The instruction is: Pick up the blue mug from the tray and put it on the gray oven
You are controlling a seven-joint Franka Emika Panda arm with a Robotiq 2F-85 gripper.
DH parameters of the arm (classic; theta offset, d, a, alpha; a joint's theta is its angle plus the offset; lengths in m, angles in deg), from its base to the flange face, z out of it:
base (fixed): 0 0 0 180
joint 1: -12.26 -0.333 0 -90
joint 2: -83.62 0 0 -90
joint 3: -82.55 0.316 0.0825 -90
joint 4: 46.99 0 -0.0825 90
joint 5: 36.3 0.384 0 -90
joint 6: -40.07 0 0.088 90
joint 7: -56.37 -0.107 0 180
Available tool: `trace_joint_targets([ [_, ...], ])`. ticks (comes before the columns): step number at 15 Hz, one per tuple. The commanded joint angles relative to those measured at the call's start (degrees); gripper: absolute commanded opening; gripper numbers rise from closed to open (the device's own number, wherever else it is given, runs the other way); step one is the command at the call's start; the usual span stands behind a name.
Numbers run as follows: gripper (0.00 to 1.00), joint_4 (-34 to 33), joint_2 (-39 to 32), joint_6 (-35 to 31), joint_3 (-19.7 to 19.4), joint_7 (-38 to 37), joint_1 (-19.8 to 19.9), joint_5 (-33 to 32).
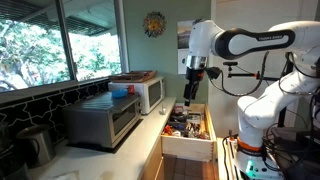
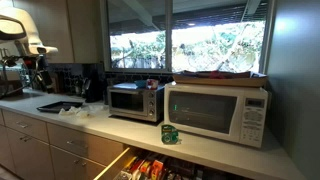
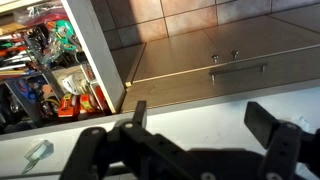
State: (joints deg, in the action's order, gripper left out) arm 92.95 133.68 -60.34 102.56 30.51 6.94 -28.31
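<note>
The reddish-brown tray lies on top of the white microwave (image 1: 152,95) in both exterior views (image 1: 133,76) (image 2: 215,73). I cannot make out the blue mug on it. The gray oven stands beside the microwave on the counter (image 1: 100,122) (image 2: 135,101). My gripper (image 1: 192,95) hangs over the counter beside an open drawer, well away from the tray and the oven. In the wrist view the gripper (image 3: 200,125) is open and empty, its two dark fingers spread wide.
A blue item with a red bit (image 1: 120,90) (image 2: 152,85) sits on the gray oven. The open drawer (image 1: 188,128) (image 3: 50,75) is full of tools. A dark metal jug (image 1: 35,145) and a green tape dispenser (image 2: 170,134) stand on the counter.
</note>
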Motion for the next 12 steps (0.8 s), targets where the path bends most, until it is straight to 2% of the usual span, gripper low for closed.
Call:
trace_joint_targets([
  [1,1.00,-0.16,-0.08,0.15,-0.05,-0.02,-0.02,-0.06],
  [8,1.00,-0.16,-0.08,0.15,-0.05,-0.02,-0.02,-0.06],
  [10,1.00,0.35,0.62,-5.20,1.79,-3.82,3.70,-3.86],
  [12,1.00,-0.37,-0.78,-10.14,0.35,-5.04,6.55,-6.99],
])
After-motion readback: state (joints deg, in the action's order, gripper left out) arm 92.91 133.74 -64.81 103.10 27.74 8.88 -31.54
